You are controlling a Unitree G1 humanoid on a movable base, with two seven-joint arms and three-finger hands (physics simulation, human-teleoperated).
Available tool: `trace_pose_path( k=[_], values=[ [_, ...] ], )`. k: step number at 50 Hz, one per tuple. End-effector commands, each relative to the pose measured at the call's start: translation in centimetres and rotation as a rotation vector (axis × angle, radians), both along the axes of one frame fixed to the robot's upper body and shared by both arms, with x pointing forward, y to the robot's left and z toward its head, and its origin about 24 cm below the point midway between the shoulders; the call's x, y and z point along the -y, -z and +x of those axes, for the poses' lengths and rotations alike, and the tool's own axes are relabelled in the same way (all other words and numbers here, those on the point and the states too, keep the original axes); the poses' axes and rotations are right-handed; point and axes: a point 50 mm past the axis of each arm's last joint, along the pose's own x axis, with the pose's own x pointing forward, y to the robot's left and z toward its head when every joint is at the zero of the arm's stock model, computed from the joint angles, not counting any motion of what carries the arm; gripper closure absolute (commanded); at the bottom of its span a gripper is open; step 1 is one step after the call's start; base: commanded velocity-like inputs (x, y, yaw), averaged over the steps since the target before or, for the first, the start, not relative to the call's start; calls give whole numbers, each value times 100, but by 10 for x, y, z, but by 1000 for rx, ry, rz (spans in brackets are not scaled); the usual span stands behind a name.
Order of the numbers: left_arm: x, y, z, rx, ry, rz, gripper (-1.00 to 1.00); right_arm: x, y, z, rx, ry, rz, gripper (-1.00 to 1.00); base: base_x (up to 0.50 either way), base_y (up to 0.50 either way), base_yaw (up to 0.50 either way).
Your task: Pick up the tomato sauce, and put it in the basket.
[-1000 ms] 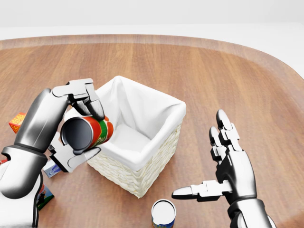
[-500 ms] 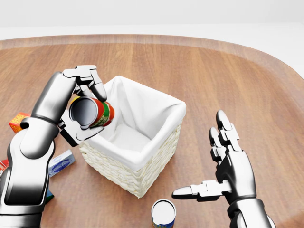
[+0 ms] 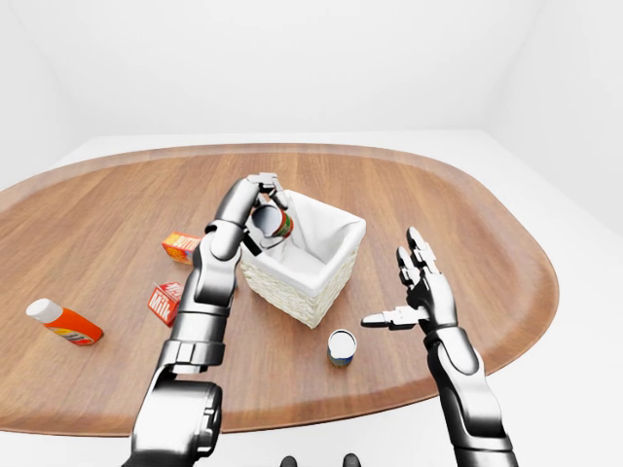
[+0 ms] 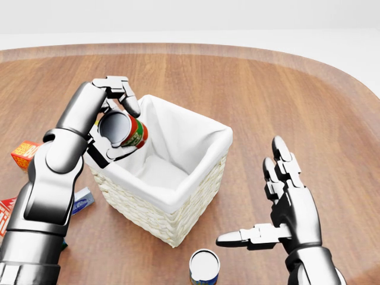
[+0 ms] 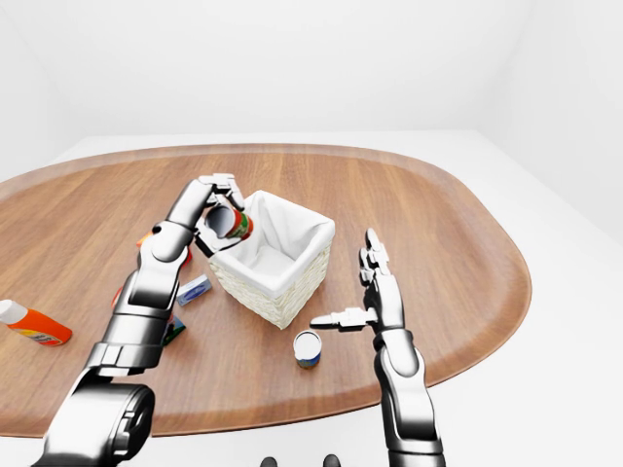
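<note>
Carrying step, nearly done — tomato sauce [image 4: 126, 131] clamped sideways in left hand [image 4: 110, 116], just over the near-left rim of the basket [image 4: 178, 202]. Next: a little further over the white lining, then release. Right hand [image 4: 291, 205] spread, empty.

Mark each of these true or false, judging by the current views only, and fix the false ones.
1. The left hand grips the tomato sauce can. True.
2. The can already rests on the bottom of the basket. False: it is held in the air, on its side, over the basket's left rim.
3. The right hand holds a second can. False: it is open and empty.
4. A can with a blue label stands upright on the table, below the basket in the head view. True.
5. The basket has a white cloth lining. True.
</note>
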Motion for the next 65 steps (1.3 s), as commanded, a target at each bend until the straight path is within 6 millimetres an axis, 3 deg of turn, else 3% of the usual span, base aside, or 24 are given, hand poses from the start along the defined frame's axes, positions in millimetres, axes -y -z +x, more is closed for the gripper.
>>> trace_pose_path(
  k=[1, 10, 18, 32, 47, 65],
  values=[
    [4, 2, 12, -29, -25, -31, 100, 0, 3, 1, -15, 0, 1, -100, 0, 0, 0],
    [5, 8, 17, -61, -39, -37, 100, 0, 3, 0, -12, -1, 0, -100, 0, 0, 0],
    [6, 25, 27, -127, -71, -35, 100, -1, 5, 0, -20, -4, -1, -100, 0, 0, 0],
    [15, 30, 36, -145, -48, -34, 100, -1, 4, 0, -18, -3, -1, -100, 0, 0, 0],
    [26, 32, 39, -159, -30, -20, 100, -1, 4, 0, -18, -5, 1, -100, 0, 0, 0],
    [29, 49, 37, -228, -59, 9, 100, 0, 4, 1, -19, -4, 2, -100, 0, 0, 0]
  ],
)
